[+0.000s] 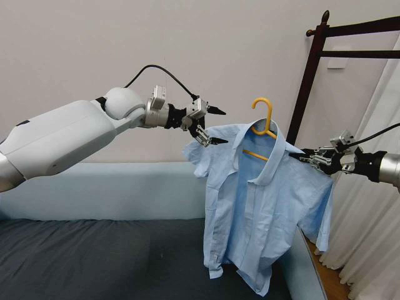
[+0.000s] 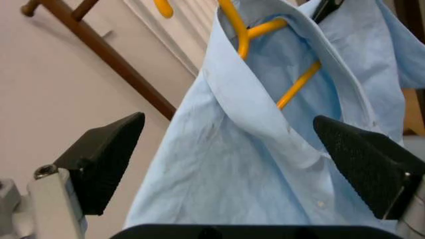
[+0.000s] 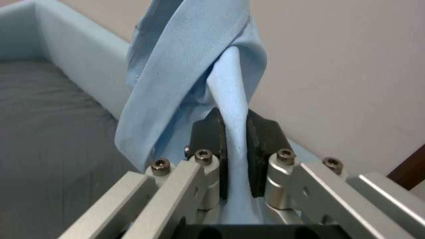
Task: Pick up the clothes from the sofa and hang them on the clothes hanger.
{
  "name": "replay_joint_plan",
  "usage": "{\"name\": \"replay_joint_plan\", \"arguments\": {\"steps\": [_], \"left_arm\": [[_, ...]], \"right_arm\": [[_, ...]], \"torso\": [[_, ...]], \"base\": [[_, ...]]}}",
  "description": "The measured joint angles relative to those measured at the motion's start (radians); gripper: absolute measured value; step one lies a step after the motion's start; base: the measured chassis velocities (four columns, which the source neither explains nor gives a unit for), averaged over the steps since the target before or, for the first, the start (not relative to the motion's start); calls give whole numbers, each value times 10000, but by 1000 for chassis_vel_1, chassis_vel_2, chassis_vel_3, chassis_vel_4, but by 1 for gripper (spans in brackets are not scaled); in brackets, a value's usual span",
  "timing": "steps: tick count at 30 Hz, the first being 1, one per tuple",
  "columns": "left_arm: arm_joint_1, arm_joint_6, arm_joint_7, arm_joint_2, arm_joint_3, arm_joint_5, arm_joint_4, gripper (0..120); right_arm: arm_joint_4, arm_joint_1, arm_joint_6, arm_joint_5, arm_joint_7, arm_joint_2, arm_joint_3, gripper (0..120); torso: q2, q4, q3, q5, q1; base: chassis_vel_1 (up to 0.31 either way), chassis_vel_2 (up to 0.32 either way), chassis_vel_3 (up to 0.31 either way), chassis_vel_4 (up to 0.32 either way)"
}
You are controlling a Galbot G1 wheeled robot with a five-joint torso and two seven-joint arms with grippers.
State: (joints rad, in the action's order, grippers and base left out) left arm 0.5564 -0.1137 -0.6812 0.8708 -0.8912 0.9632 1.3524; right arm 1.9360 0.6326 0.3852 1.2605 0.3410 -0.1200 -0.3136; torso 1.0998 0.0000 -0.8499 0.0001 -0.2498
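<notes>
You have one light-blue short-sleeved cotton shirt [image 1: 262, 212], hanging mid-air right of centre in the head view, above the end of the sofa's dark grey seat [image 1: 94, 250]. It sits on one yellow plastic hanger [image 1: 265, 122], whose hook pokes up out of the collar. Your right gripper [image 1: 304, 156] comes in from the right edge, and in its wrist view the two black pads [image 3: 211, 144] are pressed together on a fold of the shirt's shoulder cloth. Your left gripper [image 1: 224, 127] is at centre frame by the other shoulder with its jaws spread wide. In the left wrist view the collar and hanger lie beyond the gap. Whether its lower fingertip touches the cloth you cannot tell. One dark wooden clothes rack [image 1: 312, 69] stands at upper right.
</notes>
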Motion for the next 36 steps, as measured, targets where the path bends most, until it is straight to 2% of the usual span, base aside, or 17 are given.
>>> {"name": "replay_joint_plan", "arguments": {"steps": [1, 6, 7, 10, 13, 17, 18, 22, 34, 36], "left_arm": [[0, 0, 0, 0, 0, 0, 0, 100], [-1907, 110, 1661, -486, 991, 32, 1214, 100], [-1907, 110, 1661, -486, 991, 32, 1214, 100], [-3103, 99, 2512, -508, 1797, -25, 1662, 100], [-3653, 60, 2957, -344, 2205, -70, 1722, 100], [-4359, -19, 3764, 525, 2896, -78, 1491, 100], [-4359, -19, 3764, 525, 2896, -78, 1491, 100], [-4512, 28, 4230, 1185, 2989, 11, 1449, 100], [-4568, 281, 4922, 1460, 2590, -172, 1543, 100], [-4563, 286, 5001, 1515, 2539, -204, 1516, 95]], "right_arm": [[0, 0, 0, 0, 0, 0, 0, 7], [256, -220, 643, 924, -935, -52, -174, 7], [256, -220, 643, 924, -935, -52, -174, 7], [486, -327, 1061, 1506, -1379, 122, -327, 7], [612, -423, 1415, 1827, -1720, 241, -422, 7], [678, -758, 2490, 2491, -2366, 461, -484, 7], [678, -758, 2490, 2491, -2366, 461, -484, 7], [623, -813, 2999, 2659, -2894, 398, -484, 7], [983, -1288, 3210, 3254, -3510, 240, -439, 7], [1068, -1361, 3258, 3418, -3602, 240, -442, 7]], "torso": [[0, 0, 0, 0, 0], [0, 1, 1, -1, 0], [0, 1, 1, -1, 0], [-1, 2, 0, -4, 0], [0, 3, 1, -3, 1], [-1, -2, 0, -1, 0], [-1, -2, 0, -1, 0], [0, -4, 0, 2, 0], [0, 1, 0, -1, 0], [0, 0, 0, -1, 1]], "base": [[0, 0, 0, 0], [0, 0, 0, 0], [0, 0, 0, 0], [0, 0, 0, 0], [0, 0, 0, 0], [0, 0, 0, 0], [0, 0, 0, 0], [0, 0, 0, 0], [0, 0, 0, 0], [0, 0, 0, 0]]}}
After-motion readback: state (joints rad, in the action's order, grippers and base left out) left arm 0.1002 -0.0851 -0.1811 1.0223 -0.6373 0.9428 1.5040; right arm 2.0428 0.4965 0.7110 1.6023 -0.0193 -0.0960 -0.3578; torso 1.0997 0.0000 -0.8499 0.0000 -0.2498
